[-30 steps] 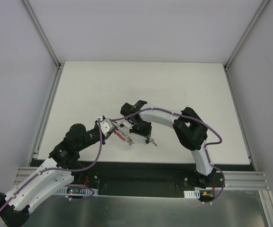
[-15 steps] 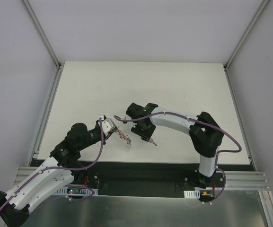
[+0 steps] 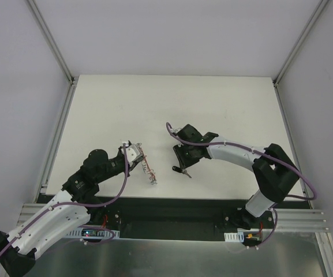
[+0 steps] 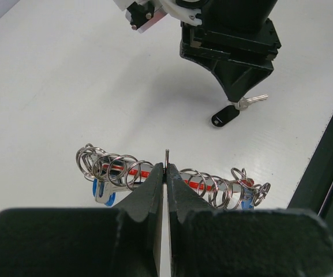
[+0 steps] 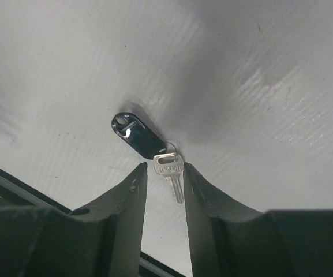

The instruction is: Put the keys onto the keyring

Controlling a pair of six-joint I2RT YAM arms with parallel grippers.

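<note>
Lying flat, silvery black-headed key [image 5: 167,167]; keyring [image 4: 120,167] a row of wire loops.

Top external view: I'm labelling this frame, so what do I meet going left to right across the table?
Left fingers, keyring, black-tagged key. The right fingers overlap the key, so they are left out.

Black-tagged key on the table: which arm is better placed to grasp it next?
Right. The right hand is open directly over the key, straddling its silver blade in the wrist view. The left hand is shut on the keyring, off to the side, so it is occupied.
</note>
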